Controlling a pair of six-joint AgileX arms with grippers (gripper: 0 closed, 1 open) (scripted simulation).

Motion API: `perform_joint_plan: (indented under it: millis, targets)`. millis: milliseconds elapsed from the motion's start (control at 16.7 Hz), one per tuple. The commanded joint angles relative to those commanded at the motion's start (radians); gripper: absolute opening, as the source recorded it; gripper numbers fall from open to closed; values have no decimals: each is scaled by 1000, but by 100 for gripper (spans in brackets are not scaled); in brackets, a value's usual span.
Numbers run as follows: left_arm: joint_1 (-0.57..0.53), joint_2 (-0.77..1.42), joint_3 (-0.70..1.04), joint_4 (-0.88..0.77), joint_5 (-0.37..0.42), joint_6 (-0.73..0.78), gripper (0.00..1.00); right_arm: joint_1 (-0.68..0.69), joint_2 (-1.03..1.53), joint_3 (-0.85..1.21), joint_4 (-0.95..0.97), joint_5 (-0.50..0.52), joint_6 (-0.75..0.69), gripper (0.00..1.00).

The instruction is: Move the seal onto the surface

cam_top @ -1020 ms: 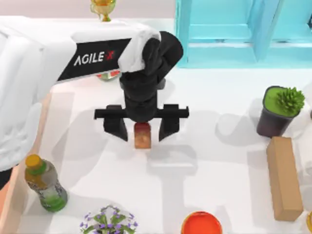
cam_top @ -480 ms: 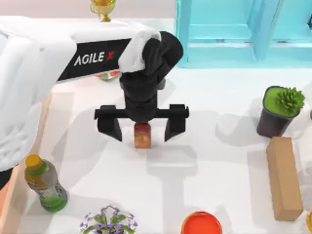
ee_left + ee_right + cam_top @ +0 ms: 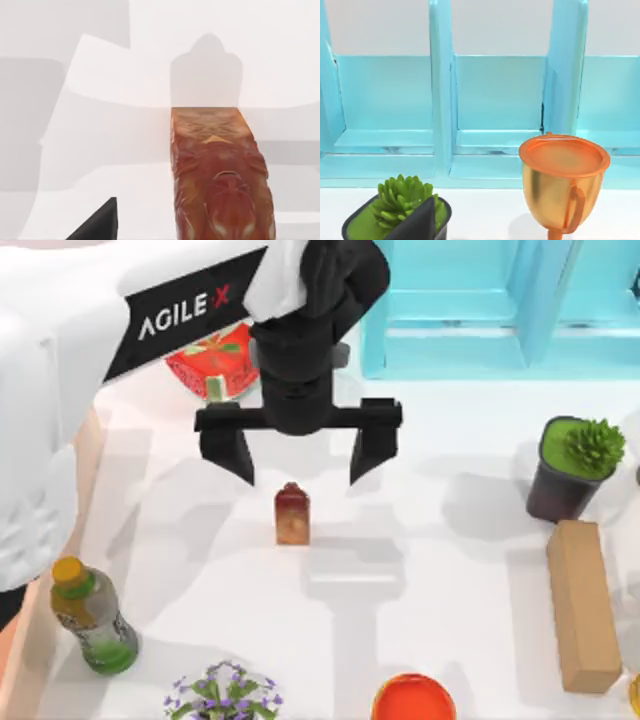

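Seal [image 3: 292, 515] upright on the white surface [image 3: 440, 570], near the table's middle, free of both fingers; left gripper [image 3: 299, 454] above and just behind it, fingers spread wide, holding nothing; placement looks done. For a clean retreat: straight up, fingers kept wide, no sideways swing near the seal's red top. Right gripper's finger state: cannot tell. Containers: dark pot [image 3: 560, 490] holding a green succulent [image 3: 594, 445]; gold cup [image 3: 564, 182], contents hidden.
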Motion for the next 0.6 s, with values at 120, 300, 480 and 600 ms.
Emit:
perform_joint_plan:
  millis: [120, 300, 480, 600]
  targets:
    - [1, -4, 102, -108, -2, -2, 100, 0, 0, 0, 0, 0, 0, 100]
    - [2, -11, 233, -251, -9, -1, 100, 0, 0, 0, 0, 0, 0, 100]
    - [2, -18, 308, -335, -12, 1, 100, 0, 0, 0, 0, 0, 0, 100]
    - [2, -19, 315, -343, -12, 2, 100, 0, 0, 0, 0, 0, 0, 100]
